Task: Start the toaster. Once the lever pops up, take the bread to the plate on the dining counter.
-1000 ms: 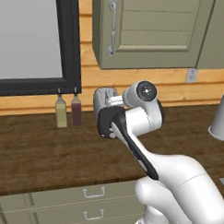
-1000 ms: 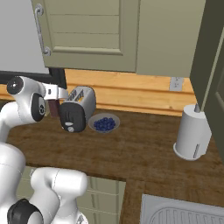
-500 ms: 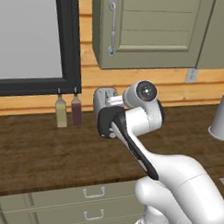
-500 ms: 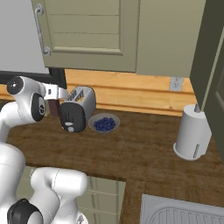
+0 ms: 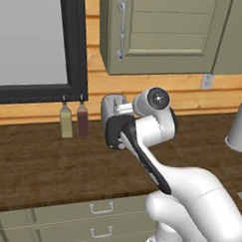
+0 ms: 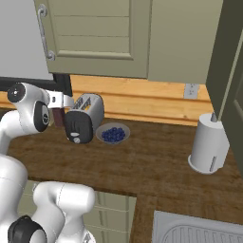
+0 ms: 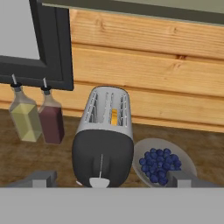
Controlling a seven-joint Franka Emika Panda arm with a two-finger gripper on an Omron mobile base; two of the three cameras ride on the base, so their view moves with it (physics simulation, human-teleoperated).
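Before the small rounded silver toaster (image 7: 104, 139), the spread, empty end effector (image 7: 111, 177) is hovering; waiting for its whitish lever (image 7: 99, 182) to pop up is advisable.

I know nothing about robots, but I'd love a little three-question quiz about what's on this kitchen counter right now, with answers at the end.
1. True or false: the toaster lies on its side on the worktop.
2. What fills the grey bowl beside the toaster?
A. blueberries
B. sugar cubes
C. red cherries
3. Fill in the blank: the two small bottles stand under the dark frame; one holds pale yellow liquid and the other holds dark ____ liquid.

Key
1. False: it stands upright, slots up, with an orange-edged slice showing in one slot.
2. A.
3. Red.
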